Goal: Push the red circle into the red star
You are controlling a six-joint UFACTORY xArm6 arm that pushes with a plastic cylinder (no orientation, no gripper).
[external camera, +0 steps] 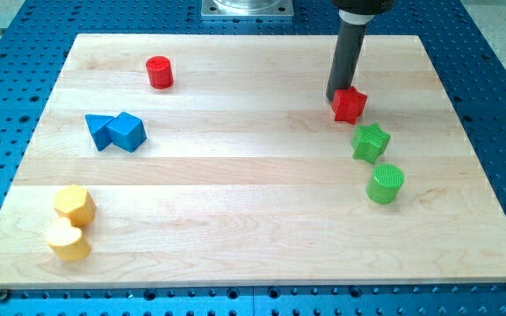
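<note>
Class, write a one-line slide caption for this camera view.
My tip rests beside the red star, far from the red circle across the board.

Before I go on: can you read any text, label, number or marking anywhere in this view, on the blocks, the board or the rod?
None: no readable text, label, number or sign shows anywhere.
The wooden board is bare grain.
The red circle, red star and the other blocks carry no markings.
The rod, my tip beside the red star on the view's left, is plain dark.
The metal plate at the view's top shows no lettering.
</note>
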